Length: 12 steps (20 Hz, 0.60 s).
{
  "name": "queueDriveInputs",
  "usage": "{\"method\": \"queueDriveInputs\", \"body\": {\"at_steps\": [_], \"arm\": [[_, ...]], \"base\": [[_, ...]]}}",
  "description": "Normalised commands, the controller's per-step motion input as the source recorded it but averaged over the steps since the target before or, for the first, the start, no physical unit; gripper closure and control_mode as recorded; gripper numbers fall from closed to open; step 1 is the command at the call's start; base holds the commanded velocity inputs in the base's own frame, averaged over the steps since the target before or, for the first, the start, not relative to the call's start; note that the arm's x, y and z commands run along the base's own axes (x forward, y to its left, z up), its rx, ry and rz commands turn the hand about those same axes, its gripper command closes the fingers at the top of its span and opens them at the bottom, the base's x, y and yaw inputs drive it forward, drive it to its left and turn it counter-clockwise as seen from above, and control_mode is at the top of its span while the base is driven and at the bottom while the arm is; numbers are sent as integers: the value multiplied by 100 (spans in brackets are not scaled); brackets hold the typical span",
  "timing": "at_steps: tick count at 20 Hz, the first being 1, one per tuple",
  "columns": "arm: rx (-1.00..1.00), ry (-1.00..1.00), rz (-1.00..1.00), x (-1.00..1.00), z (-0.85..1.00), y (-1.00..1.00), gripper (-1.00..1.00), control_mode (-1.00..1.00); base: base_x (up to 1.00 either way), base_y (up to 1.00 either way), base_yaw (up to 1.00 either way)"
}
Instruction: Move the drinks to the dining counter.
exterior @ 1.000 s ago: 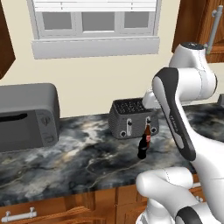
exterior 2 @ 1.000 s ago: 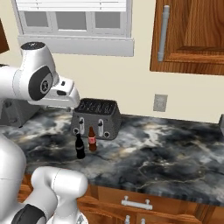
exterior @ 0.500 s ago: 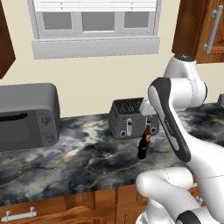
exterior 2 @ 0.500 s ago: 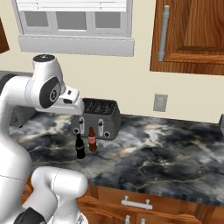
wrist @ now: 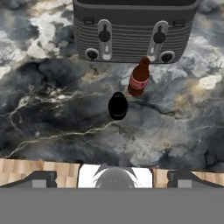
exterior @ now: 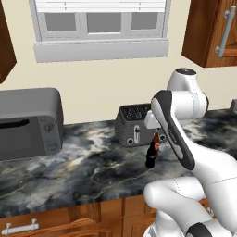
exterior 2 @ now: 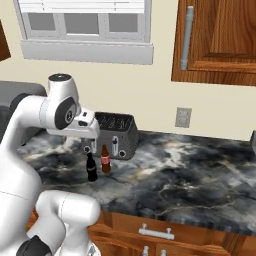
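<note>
We locate two bottles upright on the marbled wall counter, directly in front of the toaster. The small brown bottle carries a red label and stands nearest the toaster, just ahead of its right lever. The black bottle stands just beside the brown one, slightly farther from the toaster and nearer the counter's front edge; the two appear close together but we cannot tell whether they touch. In the right base view the black bottle sits left of the brown bottle; in the left base view the black bottle is in front and the brown bottle is partly hidden behind it.

We find the gripper above the counter, looking down on both bottles. Its finger tips stand at the far left and far right of the hand view, fully spread, with nothing between them. The gripper is apart from both bottles.

A grey microwave stands on the same counter, well left of the toaster. A window is set in the wall above, and a wooden cabinet hangs to the right.
</note>
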Motion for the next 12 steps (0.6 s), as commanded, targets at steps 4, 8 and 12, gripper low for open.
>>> {"method": "queueDriveInputs", "body": {"at_steps": [4,8,12], "arm": [[0,7,-1,27,-36,0,-100,-100],[0,6,0,23,-36,0,-100,-100],[0,7,0,22,-37,0,-100,-100]], "base": [[0,0,0],[0,0,0],[0,0,0]]}}
